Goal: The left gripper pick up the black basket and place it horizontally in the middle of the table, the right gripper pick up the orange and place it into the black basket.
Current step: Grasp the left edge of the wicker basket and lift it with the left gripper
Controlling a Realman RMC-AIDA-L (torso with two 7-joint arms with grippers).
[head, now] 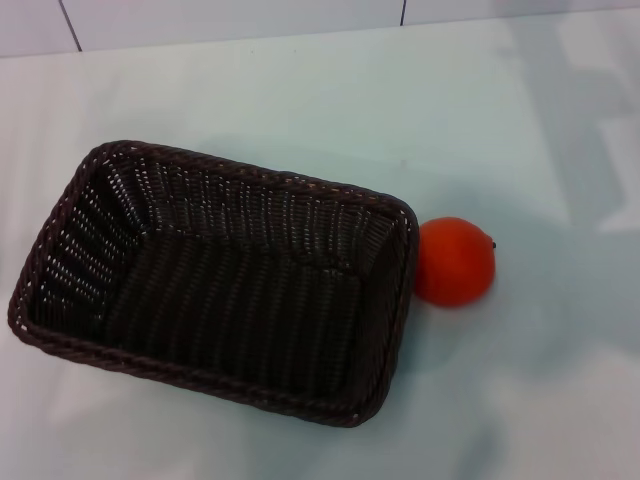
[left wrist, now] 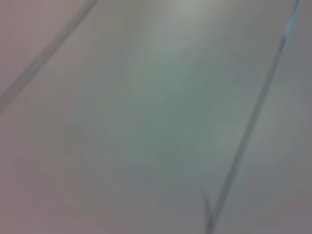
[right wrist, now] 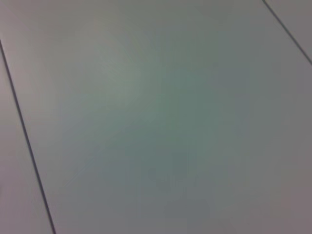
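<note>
The black basket (head: pixel 215 280) is a large dark woven rectangle lying on the pale table (head: pixel 300 90), left of centre in the head view, turned slightly askew. It is empty. The orange (head: pixel 455 261) sits on the table just off the basket's right end, very close to its rim. Neither gripper shows in any view. Both wrist views show only a pale surface crossed by thin dark lines.
A white wall with dark seams (head: pixel 405 12) runs along the table's far edge. Bare table surface lies beyond the basket and to the right of the orange.
</note>
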